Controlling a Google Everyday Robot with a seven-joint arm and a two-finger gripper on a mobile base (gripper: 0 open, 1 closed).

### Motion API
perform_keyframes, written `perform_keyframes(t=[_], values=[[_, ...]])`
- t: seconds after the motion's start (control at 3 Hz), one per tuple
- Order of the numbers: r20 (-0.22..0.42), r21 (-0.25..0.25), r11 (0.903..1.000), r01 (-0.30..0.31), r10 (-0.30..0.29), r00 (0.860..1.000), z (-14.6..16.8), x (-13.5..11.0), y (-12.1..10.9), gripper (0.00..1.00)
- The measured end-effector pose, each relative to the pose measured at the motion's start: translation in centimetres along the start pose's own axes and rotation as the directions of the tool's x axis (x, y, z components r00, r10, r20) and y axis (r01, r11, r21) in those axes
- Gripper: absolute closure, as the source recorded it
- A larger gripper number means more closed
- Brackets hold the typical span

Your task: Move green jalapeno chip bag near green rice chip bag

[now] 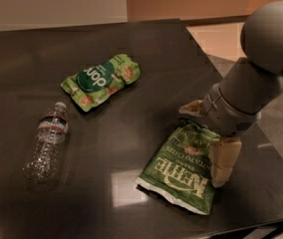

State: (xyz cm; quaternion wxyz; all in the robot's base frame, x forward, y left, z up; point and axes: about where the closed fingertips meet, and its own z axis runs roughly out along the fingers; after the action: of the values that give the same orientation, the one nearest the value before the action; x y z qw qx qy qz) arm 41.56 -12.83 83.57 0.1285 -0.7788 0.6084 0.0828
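The green jalapeno chip bag [179, 171], olive with white "KETTLE" lettering, lies flat near the table's front right. The green rice chip bag [101, 79], smaller and bright green with a dark round logo, lies further back to the left, well apart from it. My gripper [207, 135] is low over the right top part of the jalapeno bag. It is open: one tan finger [191, 107] is at the bag's far corner and the other [224, 161] is on its right edge. The grey arm hides part of the bag's top.
A clear plastic water bottle [47, 144] lies on its side at the left. The dark table [146, 49] ends at its right edge close to the arm and at its front edge just below the jalapeno bag.
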Motion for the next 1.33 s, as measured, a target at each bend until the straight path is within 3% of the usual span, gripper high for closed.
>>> perform_keyframes(t=[0.33, 0.67, 1.33], values=[[-0.002, -0.013, 0.9994, 0.031, -0.031, 1.0, 1.1, -0.15, 0.19, 0.0], [-0.011, -0.021, 0.999, 0.039, -0.039, 0.999, 1.27, -0.33, 0.23, 0.18], [-0.017, -0.02, 0.9997, 0.012, -0.013, 1.0, 0.37, -0.52, -0.69, 0.65]])
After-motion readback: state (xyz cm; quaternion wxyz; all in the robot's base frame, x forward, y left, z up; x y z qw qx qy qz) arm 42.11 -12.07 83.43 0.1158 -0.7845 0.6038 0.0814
